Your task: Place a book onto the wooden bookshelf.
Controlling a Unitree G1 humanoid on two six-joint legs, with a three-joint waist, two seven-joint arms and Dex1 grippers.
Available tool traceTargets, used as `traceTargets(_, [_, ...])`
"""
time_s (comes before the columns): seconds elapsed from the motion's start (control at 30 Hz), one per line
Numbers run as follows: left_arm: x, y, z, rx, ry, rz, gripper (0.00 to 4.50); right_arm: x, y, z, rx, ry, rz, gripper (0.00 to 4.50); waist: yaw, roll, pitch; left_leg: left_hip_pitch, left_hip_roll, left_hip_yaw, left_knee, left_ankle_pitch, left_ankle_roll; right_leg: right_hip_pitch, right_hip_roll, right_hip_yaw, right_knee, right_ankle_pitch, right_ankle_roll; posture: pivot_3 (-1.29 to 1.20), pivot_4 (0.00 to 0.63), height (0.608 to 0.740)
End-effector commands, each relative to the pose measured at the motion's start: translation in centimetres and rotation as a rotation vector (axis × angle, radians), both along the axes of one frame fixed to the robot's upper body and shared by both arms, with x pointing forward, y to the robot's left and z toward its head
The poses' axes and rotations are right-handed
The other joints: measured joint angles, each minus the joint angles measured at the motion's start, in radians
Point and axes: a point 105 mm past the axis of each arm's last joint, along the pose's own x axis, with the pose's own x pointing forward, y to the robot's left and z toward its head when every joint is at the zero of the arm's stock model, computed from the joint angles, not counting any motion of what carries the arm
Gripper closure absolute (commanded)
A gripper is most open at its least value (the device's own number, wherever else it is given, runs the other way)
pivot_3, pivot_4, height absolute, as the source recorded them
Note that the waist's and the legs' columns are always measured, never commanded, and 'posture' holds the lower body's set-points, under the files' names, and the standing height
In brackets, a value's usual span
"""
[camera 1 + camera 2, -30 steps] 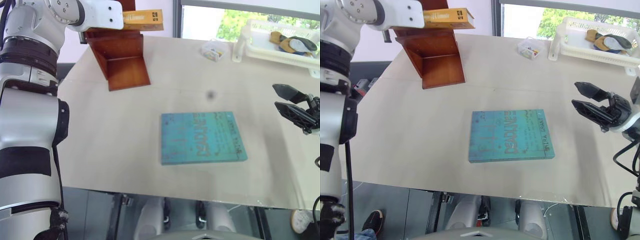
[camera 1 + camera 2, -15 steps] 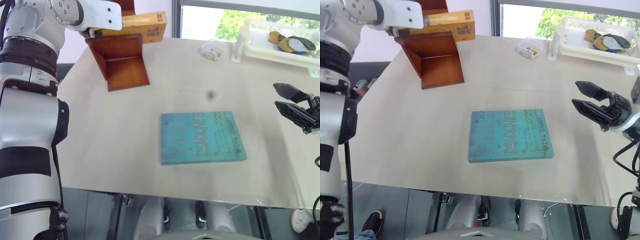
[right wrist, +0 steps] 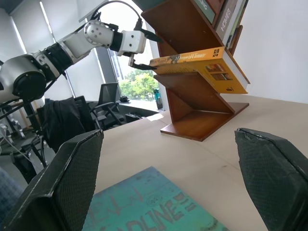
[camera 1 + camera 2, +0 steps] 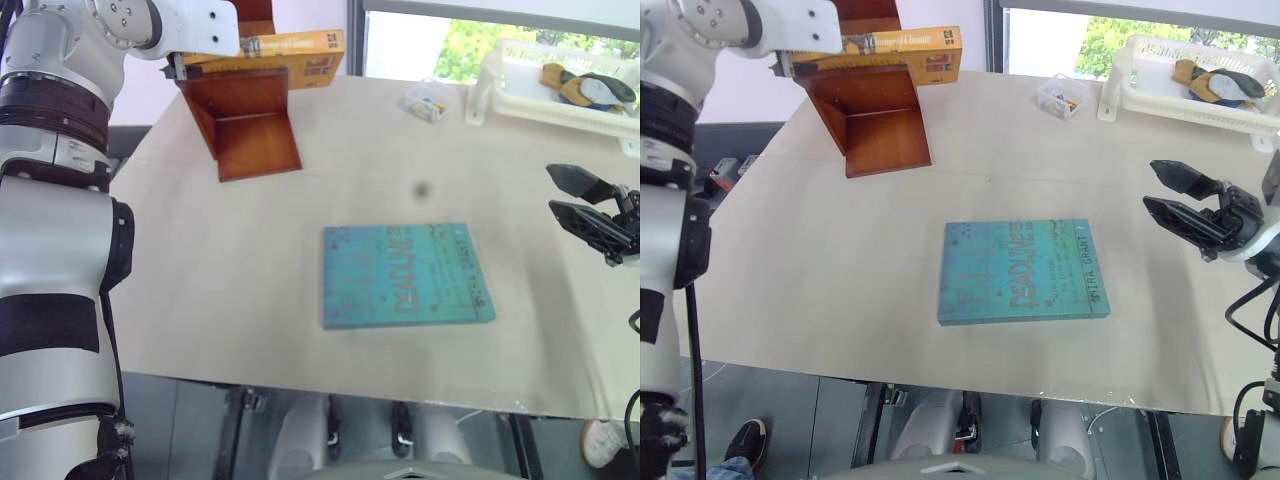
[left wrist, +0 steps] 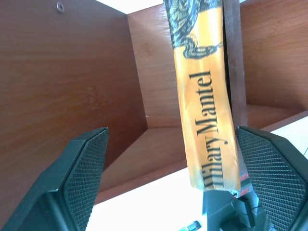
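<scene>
Presently, operator, your inspection findings stand as follows.
Book: the yellow-orange book (image 4: 902,52) lies on a sloping panel of the wooden bookshelf (image 4: 872,118), one end jutting past the panel's edge; you can see other books standing in a higher compartment in the right wrist view.
Left gripper: your left gripper (image 5: 168,187) sits at the shelf with its fingers spread wide, one on each side of the book's spine, neither pressing on it.
Right gripper: your right gripper (image 4: 1168,196) hangs over the table's right side, fingers apart, nothing between them.
Table: the teal book (image 4: 1022,270) lies flat near the middle of the table (image 4: 840,260), well apart from the shelf.
Far right corner: a white basket (image 4: 1190,85) holds some items; a small clear box (image 4: 1059,97) sits just beside it.
</scene>
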Motion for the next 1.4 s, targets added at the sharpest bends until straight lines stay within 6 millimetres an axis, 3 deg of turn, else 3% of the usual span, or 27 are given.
traceTargets(0.03, [-1.2,-2.8,0.3,-0.048,0.043,-0.16,0.03,-0.4,-0.2,1.2,-0.011,-0.052,-0.002,0.0,0.003,0.0,0.0,0.0,0.0,0.0,0.0,0.0,0.0,0.0,0.0,0.0,0.0,0.0,0.0,0.0,0.15,0.712])
traceTargets(0.27, [-2.8,-4.7,1.5,-0.233,-0.019,-0.307,0.03,-0.7,-0.3,1.0,-0.012,-0.043,-0.005,0.0,0.0,0.0,0.0,0.0,0.0,0.0,0.001,0.0,0.0,0.0,0.0,0.0,0.001,0.0,0.0,0.0,0.15,0.712])
traceTargets(0.47, [-7.1,-8.9,2.7,-0.711,0.08,-0.643,0.03,-1.0,-0.8,0.9,-0.021,-0.036,-0.019,0.0,0.001,0.0,0.0,0.001,0.0,0.0,0.002,0.0,0.0,0.001,0.0,0.0,0.002,0.0,0.0,0.0,0.15,0.712])
traceTargets(0.6, [-10.3,-10.0,1.2,-0.968,0.24,-0.788,0.03,-1.1,-1.0,0.5,-0.036,-0.026,-0.033,0.0,-0.001,0.001,-0.001,0.002,0.0,-0.001,0.003,0.0,0.0,0.002,0.0,0.001,0.003,0.0,0.0,0.0,0.15,0.712])
traceTargets(0.7, [-10.1,-7.9,-1.5,-1.176,0.255,-0.698,0.03,-1.3,-1.4,-0.3,-0.052,-0.012,-0.065,0.0,-0.009,0.003,-0.002,0.005,0.0,-0.001,0.003,0.0,0.0,0.004,0.001,0.002,0.004,0.0,0.0,0.0,0.15,0.712])
traceTargets(0.77, [-10.2,-6.8,-5.1,-1.266,0.3,-0.622,0.03,-1.4,-2.0,-1.1,-0.059,0.014,-0.094,0.0,-0.013,0.003,-0.002,0.012,0.001,0.0,0.001,0.0,-0.001,0.01,0.001,0.003,0.003,0.0,0.0,0.0,0.15,0.712])
traceTargets(0.87, [-11.4,-6.8,-9.9,-1.465,0.425,-0.603,0.03,-1.3,-3.7,-2.3,-0.03,0.045,-0.168,0.0,-0.019,0.003,-0.002,0.02,0.001,0.0,-0.001,0.0,-0.001,0.019,0.001,0.003,0.0,-0.002,0.002,0.0,0.15,0.712])
traceTargets(0.97, [-12.1,-6.5,-16.4,-1.489,0.518,-0.437,0.03,-1.5,-5.1,-3.7,-0.035,0.084,-0.222,0.0,-0.02,0.0,-0.003,0.02,0.0,-0.002,0.0,0.0,-0.001,0.021,-0.001,0.001,-0.002,0.0,0.0,0.0,0.15,0.712])
traceTargets(1.03, [-12.1,-5.6,-18.7,-1.514,0.524,-0.346,0.03,-1.8,-5.5,-4.6,-0.065,0.109,-0.237,0.0,-0.017,0.0,-0.003,0.02,0.0,-0.003,0.0,0.0,-0.001,0.022,-0.001,0.0,-0.002,0.0,0.0,0.0,0.15,0.712])
traceTargets(1.23, [-12.4,-2.8,-22.9,-1.518,0.52,-0.183,0.03,-2.5,-6.7,-8.1,-0.256,0.208,-0.26,0.0,-0.013,0.003,-0.005,0.02,0.0,-0.007,0.0,0.001,-0.003,0.022,-0.004,-0.003,-0.002,-0.002,-0.005,0.0,0.15,0.712])
traceTargets(1.4, [-13.1,-2.1,-23.8,-1.487,0.508,-0.156,0.03,-2.8,-8.4,-9.6,-0.265,0.268,-0.321,0.0,-0.016,0.003,-0.005,0.019,0.001,-0.008,-0.001,0.0,-0.003,0.021,-0.006,-0.003,-0.003,-0.002,-0.005,0.0,0.15,0.712])
